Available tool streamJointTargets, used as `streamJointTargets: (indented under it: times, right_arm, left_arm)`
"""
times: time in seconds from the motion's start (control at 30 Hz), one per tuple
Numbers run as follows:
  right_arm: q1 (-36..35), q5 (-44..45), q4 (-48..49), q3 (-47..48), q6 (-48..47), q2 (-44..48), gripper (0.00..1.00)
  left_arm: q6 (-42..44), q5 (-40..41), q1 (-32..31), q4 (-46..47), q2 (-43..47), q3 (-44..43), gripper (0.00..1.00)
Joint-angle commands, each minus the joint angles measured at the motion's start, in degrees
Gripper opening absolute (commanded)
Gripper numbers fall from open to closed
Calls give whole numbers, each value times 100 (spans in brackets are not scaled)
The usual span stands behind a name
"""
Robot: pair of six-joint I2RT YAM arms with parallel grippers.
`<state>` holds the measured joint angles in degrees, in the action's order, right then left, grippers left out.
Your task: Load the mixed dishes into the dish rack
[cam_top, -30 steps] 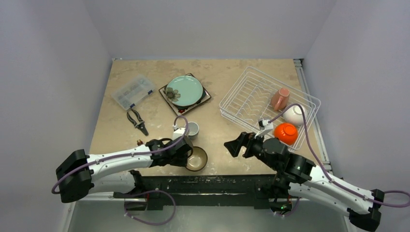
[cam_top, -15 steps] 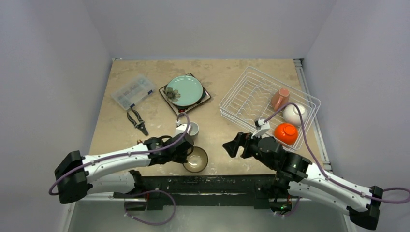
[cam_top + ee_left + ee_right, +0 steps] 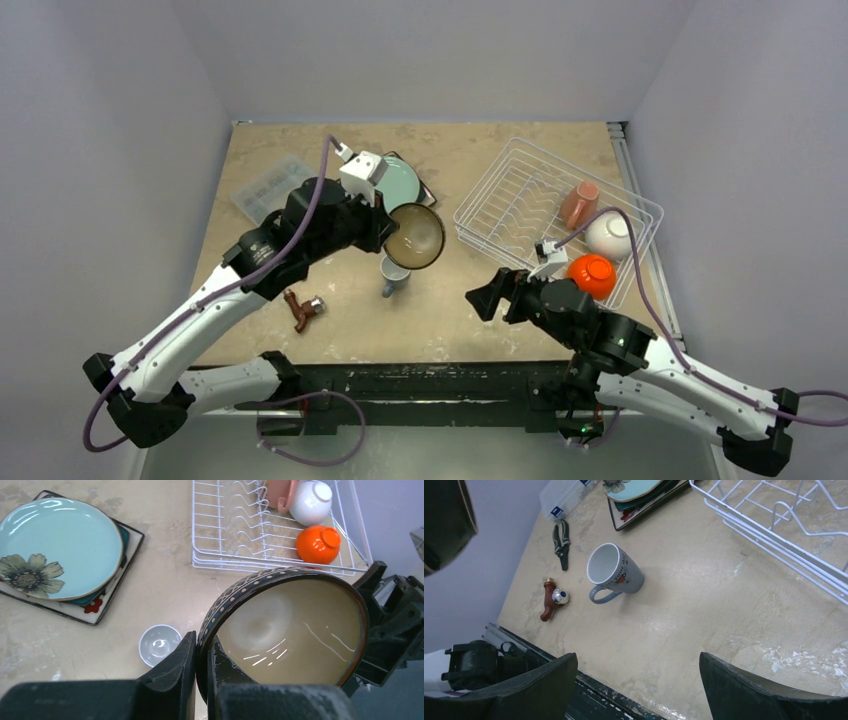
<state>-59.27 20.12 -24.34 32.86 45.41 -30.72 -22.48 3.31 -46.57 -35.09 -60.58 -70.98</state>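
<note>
Left gripper (image 3: 204, 655): is pinching the rim of the dark brown bowl (image 3: 290, 630), one finger on each side of its wall, and is holding it in the air with its opening tipped sideways.
Dark brown bowl: is hanging above the tabletop (image 3: 450, 325), between the plates and the dish rack (image 3: 487, 178), roughly over the pale blue mug (image 3: 616, 572).
Right gripper (image 3: 638, 662): is hovering low over the tabletop with its fingers spread wide, gripping nothing, near the rack's near side.
Pale blue mug: is standing upright on the tabletop, apart from the rack.
Dish rack: is sitting at the far right, carrying the pink mug (image 3: 579, 204), white bowl (image 3: 608, 236) and orange bowl (image 3: 591, 276) along its right end.
Plates: the round teal plate (image 3: 60, 547) is resting on the square flower-patterned plate (image 3: 95, 614).
Elsewhere: the pliers (image 3: 561, 542) and clear box (image 3: 564, 497) are lying at the left.
</note>
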Motion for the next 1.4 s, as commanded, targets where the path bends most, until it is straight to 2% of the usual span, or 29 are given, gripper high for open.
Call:
streamJointTargets:
  times: [0.0, 0.13, 0.2, 0.4, 0.57, 0.83, 1.0, 1.2, 1.37]
  right_arm:
    - [-15, 180, -110, 123, 240, -66, 93]
    - [-15, 57, 212, 113, 236, -307, 93]
    - [-15, -154, 613, 107, 54, -442, 93]
    - [-15, -1294, 2860, -286, -403, -530, 98]
    - [-15, -1606, 4180, -419, -461, -726, 98]
    - [-16, -1668, 5262, -326, 9, -1480, 98]
    - [-9, -1598, 5398, -198, 159, -1833, 97]
    - [-4, -1714, 5705, -376, 356, -1763, 89]
    - [-6, -1790, 6131, -652, 611, -1649, 78]
  left_arm:
    - [716, -558, 333, 727, -43, 25, 0]
    - [900, -765, 370, 1183, 31, 583, 0]
    - [932, -859, 385, 1123, 15, 634, 0]
    - [1013, -936, 385, 1134, 160, 693, 0]
    - [925, -1132, 385, 1204, 203, 770, 0]
    - [821, -1520, 385, 1303, 222, 789, 0]
    - [820, -1649, 385, 1362, 240, 809, 0]
    - [850, -1574, 391, 1365, 292, 812, 0]
    - [852, -1580, 403, 1365, 318, 818, 0]
